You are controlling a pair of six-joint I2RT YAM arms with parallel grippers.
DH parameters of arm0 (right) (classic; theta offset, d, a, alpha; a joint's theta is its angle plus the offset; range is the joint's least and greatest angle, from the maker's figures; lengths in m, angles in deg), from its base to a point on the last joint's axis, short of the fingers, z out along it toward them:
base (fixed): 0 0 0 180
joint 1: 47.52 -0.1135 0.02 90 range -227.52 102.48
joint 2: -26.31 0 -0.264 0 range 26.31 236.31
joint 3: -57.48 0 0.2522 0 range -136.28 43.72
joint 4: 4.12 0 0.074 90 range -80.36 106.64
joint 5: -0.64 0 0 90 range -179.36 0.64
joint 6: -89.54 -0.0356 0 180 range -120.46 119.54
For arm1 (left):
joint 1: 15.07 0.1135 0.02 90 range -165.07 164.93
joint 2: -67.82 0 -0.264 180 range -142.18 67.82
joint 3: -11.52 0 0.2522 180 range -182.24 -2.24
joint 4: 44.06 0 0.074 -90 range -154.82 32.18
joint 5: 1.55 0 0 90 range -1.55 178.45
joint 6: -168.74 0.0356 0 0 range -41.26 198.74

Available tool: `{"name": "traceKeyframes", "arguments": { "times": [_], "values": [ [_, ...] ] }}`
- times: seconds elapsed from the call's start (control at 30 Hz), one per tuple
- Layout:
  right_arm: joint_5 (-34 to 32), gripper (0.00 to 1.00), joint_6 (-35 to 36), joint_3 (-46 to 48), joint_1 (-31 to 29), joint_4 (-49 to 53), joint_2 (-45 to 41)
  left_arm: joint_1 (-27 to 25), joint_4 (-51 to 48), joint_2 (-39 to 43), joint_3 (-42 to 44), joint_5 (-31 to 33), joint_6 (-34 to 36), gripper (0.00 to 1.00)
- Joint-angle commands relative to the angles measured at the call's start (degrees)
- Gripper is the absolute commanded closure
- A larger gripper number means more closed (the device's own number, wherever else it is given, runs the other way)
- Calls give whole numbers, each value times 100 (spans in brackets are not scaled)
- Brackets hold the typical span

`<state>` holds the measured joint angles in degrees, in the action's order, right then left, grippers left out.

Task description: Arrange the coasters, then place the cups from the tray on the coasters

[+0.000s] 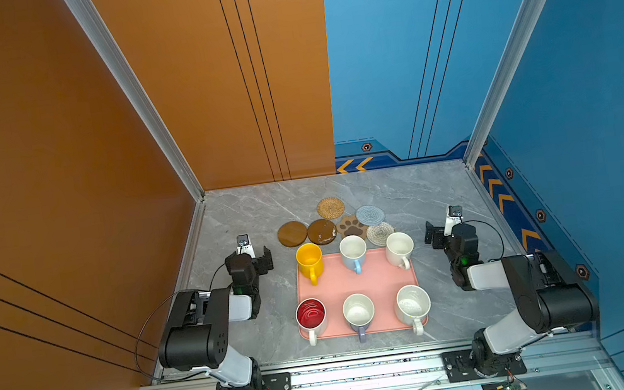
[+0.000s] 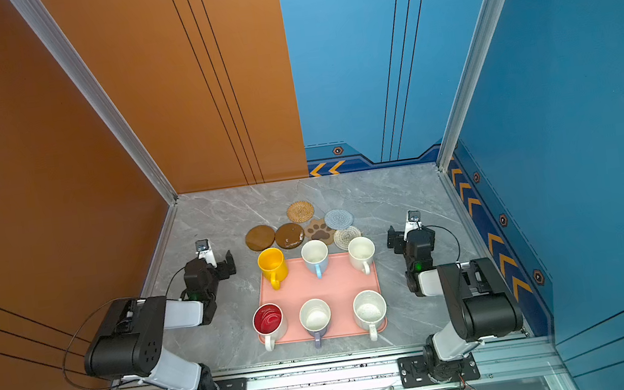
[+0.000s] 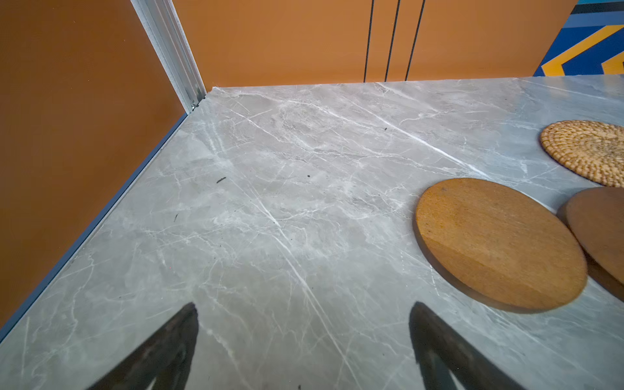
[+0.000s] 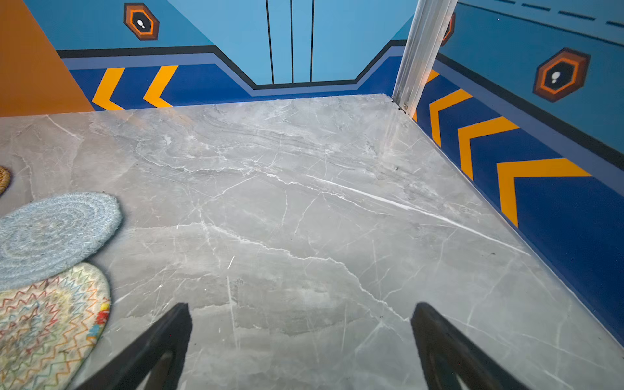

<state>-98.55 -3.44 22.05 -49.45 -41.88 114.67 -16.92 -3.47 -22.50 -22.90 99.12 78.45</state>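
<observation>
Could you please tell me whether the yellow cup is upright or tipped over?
Upright: in a top view the yellow cup stands on the tray with its round mouth facing up.

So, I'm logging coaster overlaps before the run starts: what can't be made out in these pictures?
- Cream woven coaster: near edge hidden behind the plain white mug, both top views.
- One dark brown disc: cut off by the left wrist view's edge.
- Paw-shaped coaster: too small in top views to tell overlaps; in neither wrist view.
</observation>
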Motion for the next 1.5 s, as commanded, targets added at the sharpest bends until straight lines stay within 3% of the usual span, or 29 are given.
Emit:
{"name": "traceKeyframes", "arguments": {
  "times": [0.0, 1.47],
  "values": [
    [-64, 0, -81, 40, -26, -77, 24, -26, -27, 59, -64, 88, 30, 2],
    [-72, 0, -87, 36, -26, -77, 24, -26, -91, 62, -102, -64, 79, 2]
  ]
}}
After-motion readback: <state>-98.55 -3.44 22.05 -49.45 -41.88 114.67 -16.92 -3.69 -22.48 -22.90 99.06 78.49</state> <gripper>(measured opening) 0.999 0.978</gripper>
